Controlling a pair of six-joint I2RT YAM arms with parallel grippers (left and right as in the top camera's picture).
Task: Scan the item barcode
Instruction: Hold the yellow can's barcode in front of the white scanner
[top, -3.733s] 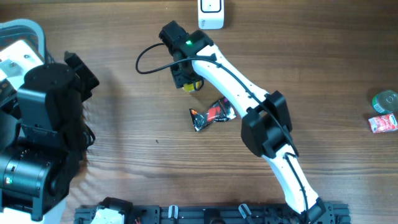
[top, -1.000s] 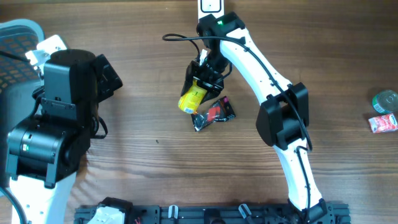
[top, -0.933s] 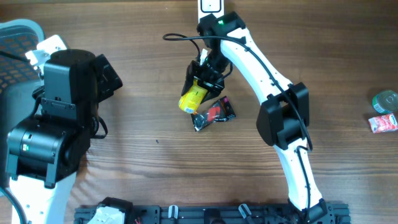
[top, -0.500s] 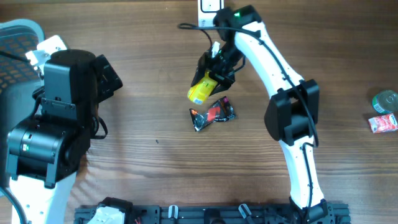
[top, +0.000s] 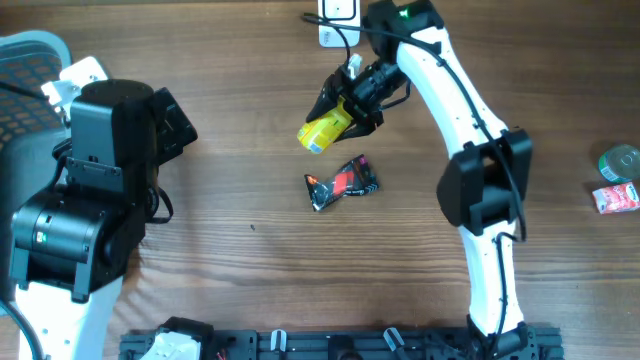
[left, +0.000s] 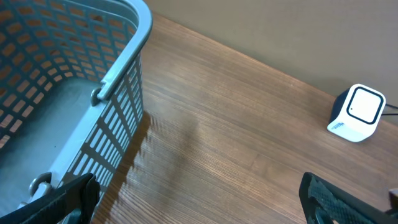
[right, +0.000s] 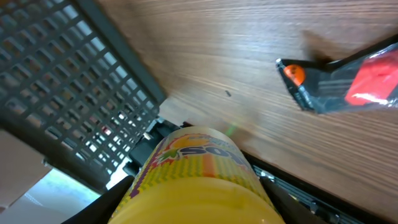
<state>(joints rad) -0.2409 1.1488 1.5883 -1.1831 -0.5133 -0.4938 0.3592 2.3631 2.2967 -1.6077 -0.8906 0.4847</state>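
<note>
Between the two fingers of the right gripper (top: 340, 112) sits a yellow tub (top: 320, 132) — the jaws are squeezed onto its sides and hold it tight. The tub lies on its side in the grip, with its free end pointing to the left and a little down in the view from above. In the right wrist view the tub (right: 199, 180) fills the bottom of the picture, with bright colored letters on it.

Just under the tub in the top view, a black and red packet (top: 342, 183) lies flat on the wooden table (top: 230, 270). Up from the tub, at the far edge, stands a small white scanner box (top: 332, 12), partly behind the right arm. The tub is near it but not touching it.

Far off to the right are a green can (top: 622, 160) and a red pack (top: 615, 198), close together.

Over on the left, the left gripper (left: 199, 205) has its jaws spread wide with nothing in them. It hangs beside a blue-grey basket (left: 124, 56).
</note>
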